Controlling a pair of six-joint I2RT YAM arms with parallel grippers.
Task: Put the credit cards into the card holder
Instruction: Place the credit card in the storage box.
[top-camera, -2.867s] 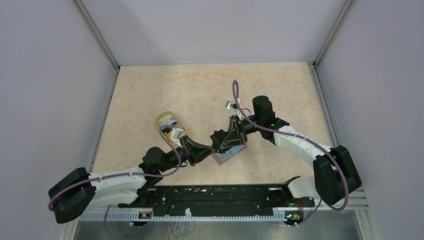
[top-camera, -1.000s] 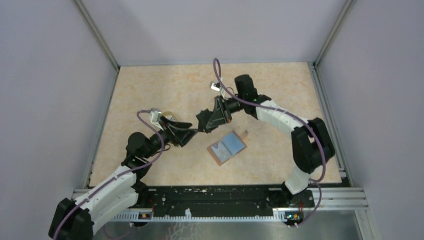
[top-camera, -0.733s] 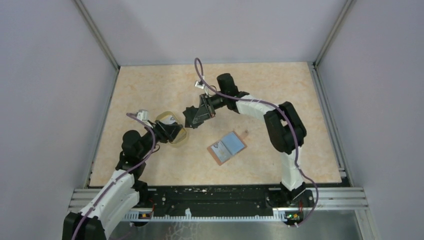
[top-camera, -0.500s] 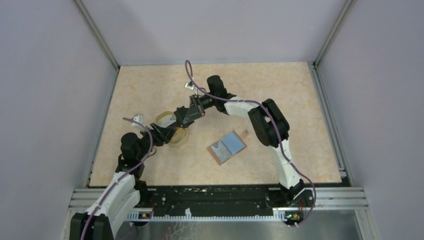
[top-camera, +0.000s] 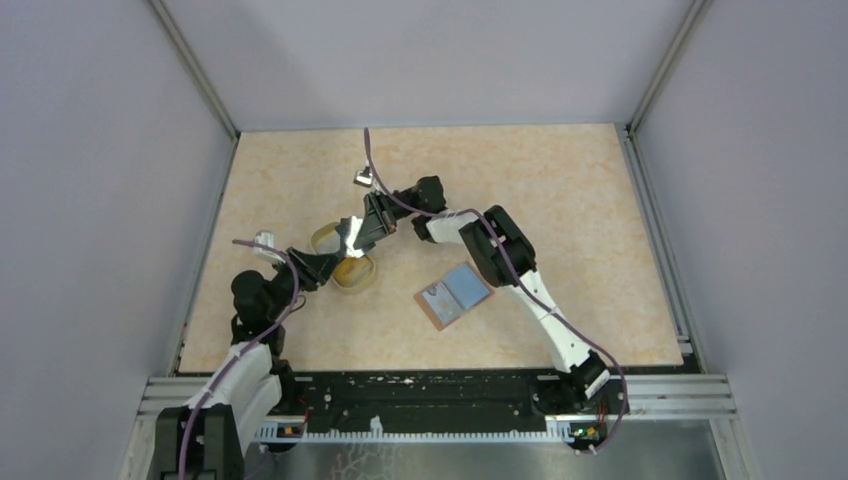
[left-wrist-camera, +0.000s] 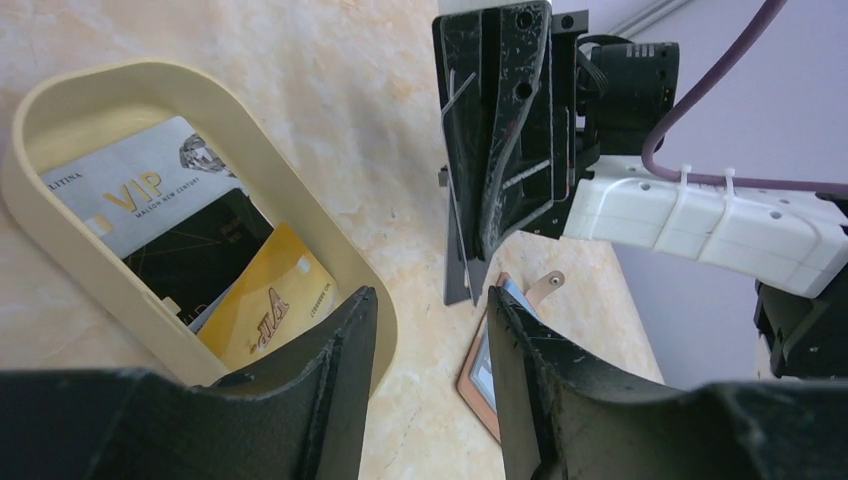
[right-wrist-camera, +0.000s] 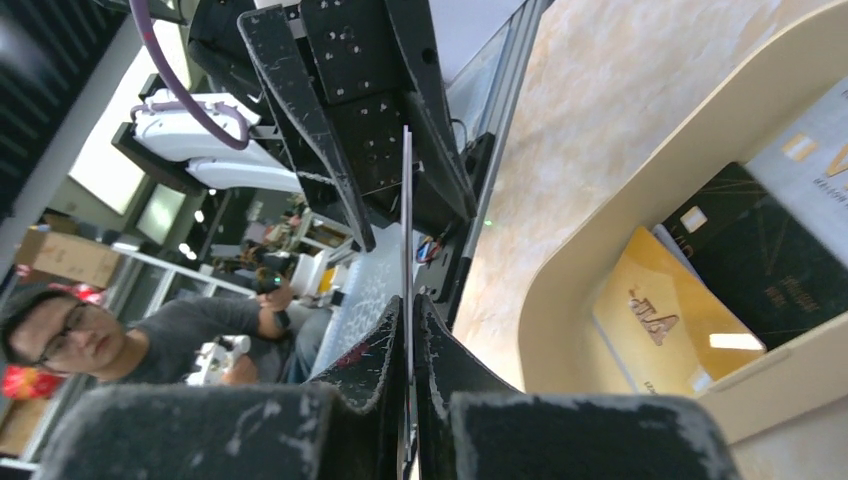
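Here the left tool (left-wrist-camera: 430, 305) stands part open with nothing between its fingers. It is well above the worktop, by the near end of the cup (left-wrist-camera: 130, 78). In its own wrist view its left finger overlaps the cup's near rim, though the two do not touch.

The cup rests on the worktop (top-camera: 560, 200) just ahead and to the left of that tool. Three cards lie overlapped inside it: a white card (left-wrist-camera: 130, 195) printed with "VIP" farthest from the left tool, a black card (left-wrist-camera: 190, 250) in the middle, and a gold card (left-wrist-camera: 265, 310) nearest its fingertips.

Facing the left tool from the far side is the right tool (right-wrist-camera: 407, 305), held about level over the cup's right-hand part. Its fingers are pressed together on a thin card (top-camera: 352, 233) – seen edge-on from its own wrist camera, standing upright between the pads and reaching out past the fingertips toward the left tool. The lower edge of this card hangs above the worktop just beside the cup's rim, and the two tools are close but apart.

Further right lies the card holder (top-camera: 455, 295) – spread open flat on the worktop, light blue lining up, reddish-brown edge showing around it. It is well clear of both tools, nearer to the right arm's forearm than to either set of fingers.
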